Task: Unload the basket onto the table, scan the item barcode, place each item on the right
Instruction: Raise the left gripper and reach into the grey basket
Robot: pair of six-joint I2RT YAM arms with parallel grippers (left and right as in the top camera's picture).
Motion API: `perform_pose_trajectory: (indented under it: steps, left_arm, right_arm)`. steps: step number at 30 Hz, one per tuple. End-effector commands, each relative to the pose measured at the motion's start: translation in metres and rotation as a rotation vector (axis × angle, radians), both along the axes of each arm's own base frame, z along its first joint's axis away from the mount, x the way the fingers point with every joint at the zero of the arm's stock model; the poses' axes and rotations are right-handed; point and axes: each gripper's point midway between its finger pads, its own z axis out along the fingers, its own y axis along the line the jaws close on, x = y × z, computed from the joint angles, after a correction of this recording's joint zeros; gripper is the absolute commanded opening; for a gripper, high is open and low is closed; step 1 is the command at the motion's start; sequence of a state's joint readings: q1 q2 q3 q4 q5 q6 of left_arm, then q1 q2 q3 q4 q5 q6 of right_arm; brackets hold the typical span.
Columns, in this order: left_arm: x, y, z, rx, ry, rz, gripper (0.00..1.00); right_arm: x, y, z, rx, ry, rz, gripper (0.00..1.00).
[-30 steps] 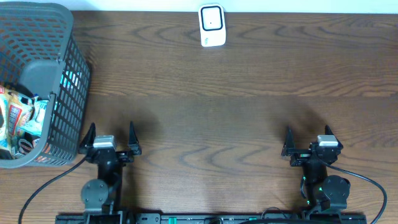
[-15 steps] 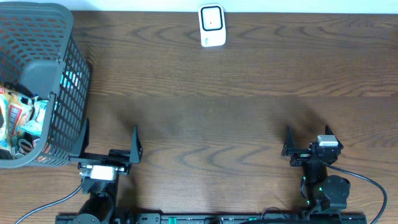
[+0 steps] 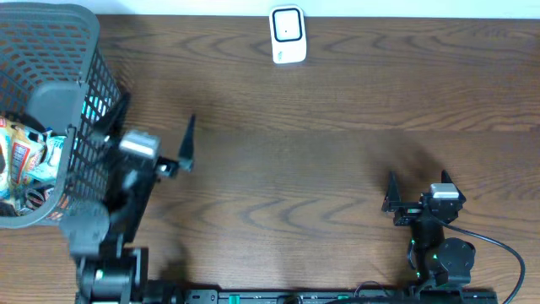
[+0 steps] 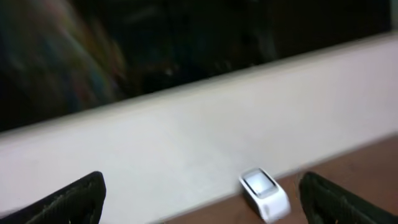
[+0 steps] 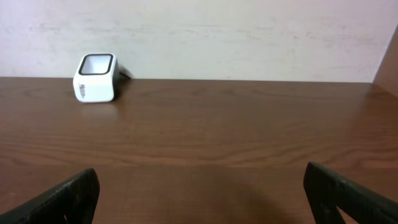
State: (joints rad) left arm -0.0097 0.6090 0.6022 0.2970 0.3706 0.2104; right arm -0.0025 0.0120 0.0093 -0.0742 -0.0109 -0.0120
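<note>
1. The left gripper (image 3: 154, 125) is close beside the basket (image 3: 99, 93). Its jaws are spread wide and hold nothing. In the overhead view its outer finger overlaps the basket's mesh wall.
2. The basket, of dark grey mesh, stands at the left edge of the table (image 3: 337, 135). The colourful packets (image 3: 18, 156) lie inside it, partly under its grey handle (image 3: 55, 105). The tall mesh wall stands between them and the left gripper.
3. The white scanner (image 3: 287, 35) sits at the middle of the table's far edge, against a pale wall. It is well apart from the basket and from both grippers.
4. The right gripper (image 3: 418, 184) is low at the near right, jaws wide apart and empty, pointing toward the far edge. In its wrist view the scanner is far off to the left across the brown wood.
5. The left wrist view is blurred. It shows the scanner low down between the two fingertips, with the pale wall and a dark band above.
</note>
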Motion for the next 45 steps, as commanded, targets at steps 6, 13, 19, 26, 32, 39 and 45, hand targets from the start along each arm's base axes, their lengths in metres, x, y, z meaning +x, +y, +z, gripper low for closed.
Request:
perform_pose_trajectory:
  steps: [6, 13, 19, 26, 32, 39, 45]
  left_arm:
    - [0.027, 0.022, 0.040, -0.143, 0.129, 0.072, 0.97]
    - [0.060, 0.056, 0.058, -0.107, 0.548, 0.192, 0.98]
    - [0.103, 0.099, 0.074, -0.244, 0.504, 0.406, 0.97]
    - [0.106, 0.188, 0.116, -0.338, 0.449, 0.634, 0.98]
    - [0.116, 0.268, 0.117, -0.154, 0.409, 0.792, 0.98]
    - [0.114, 0.341, 0.039, -0.051, 0.631, 0.989, 0.97]
    - [0.126, 0.373, -0.039, -0.078, 0.805, 1.005, 0.98]
  right_arm:
    - [0.000, 0.002, -0.001, -0.012, -0.001, 0.009, 0.99]
    - [0.000, 0.002, -0.001, -0.012, -0.001, 0.008, 0.99]
    - [0.000, 0.002, -0.001, -0.012, 0.000, 0.009, 0.99]
    - [0.000, 0.002, -0.001, -0.012, -0.001, 0.009, 0.99]
    - [0.000, 0.002, -0.001, -0.012, -0.001, 0.009, 0.99]
    - [0.000, 0.002, -0.001, -0.012, -0.001, 0.009, 0.99]
    - [0.000, 0.002, -0.001, -0.012, -0.001, 0.009, 0.99]
